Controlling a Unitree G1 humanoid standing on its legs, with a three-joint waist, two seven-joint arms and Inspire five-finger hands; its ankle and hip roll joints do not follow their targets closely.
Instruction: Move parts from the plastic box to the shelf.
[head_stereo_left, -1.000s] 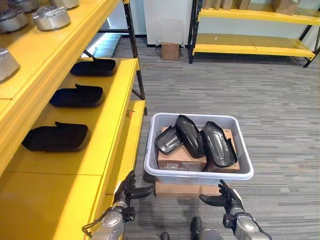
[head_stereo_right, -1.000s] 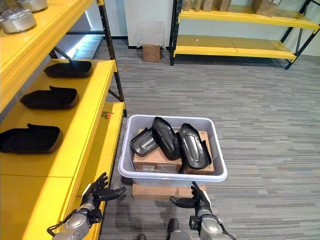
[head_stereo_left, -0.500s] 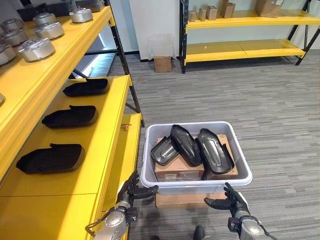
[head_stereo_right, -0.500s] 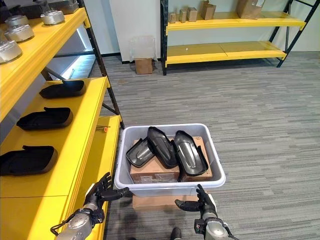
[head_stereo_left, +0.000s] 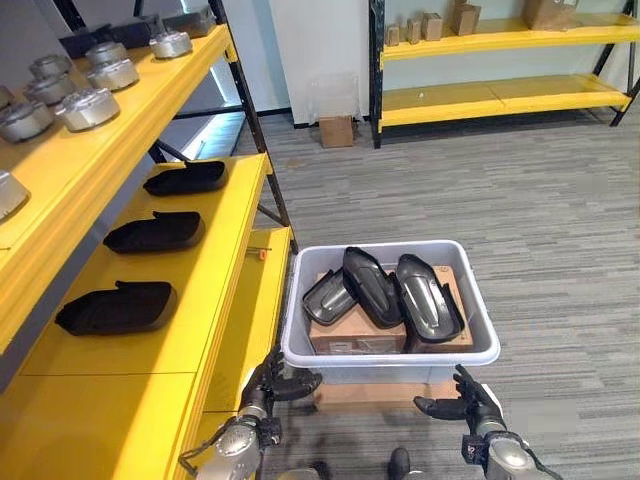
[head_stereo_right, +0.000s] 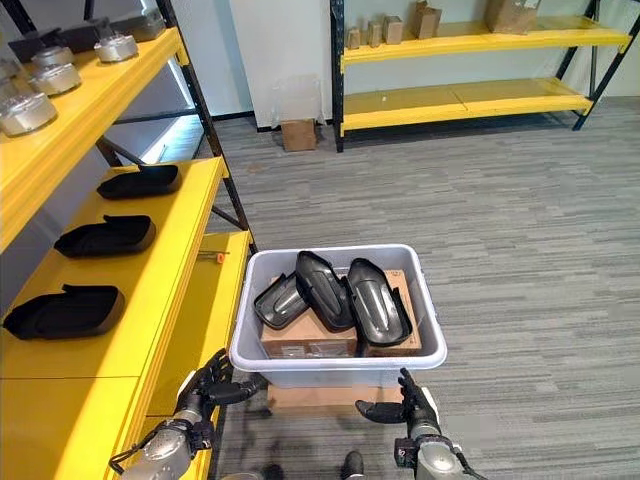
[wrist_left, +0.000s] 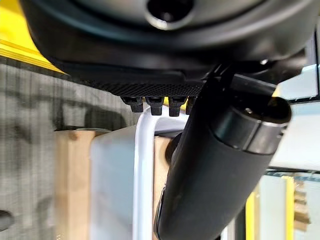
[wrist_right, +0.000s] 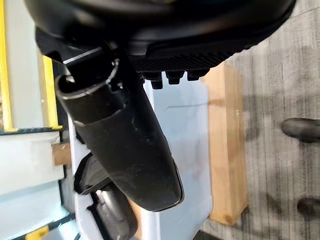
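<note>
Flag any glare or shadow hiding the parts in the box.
Left eye view: mild sheen on the parts, shapes readable; box evenly lit. Left wrist view: left hand covers much of the box. Right wrist view: right hand hides most parts.

Grey striped carpet (head_stereo_left: 560, 230); small cardboard box (head_stereo_left: 336, 130) on the floor by the far wall; silver round parts (head_stereo_left: 88, 108) top-left.

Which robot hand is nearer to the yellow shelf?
Left. The left robot hand is beside the yellow shelf, at the plastic box; the right robot hand is farther away.
</note>
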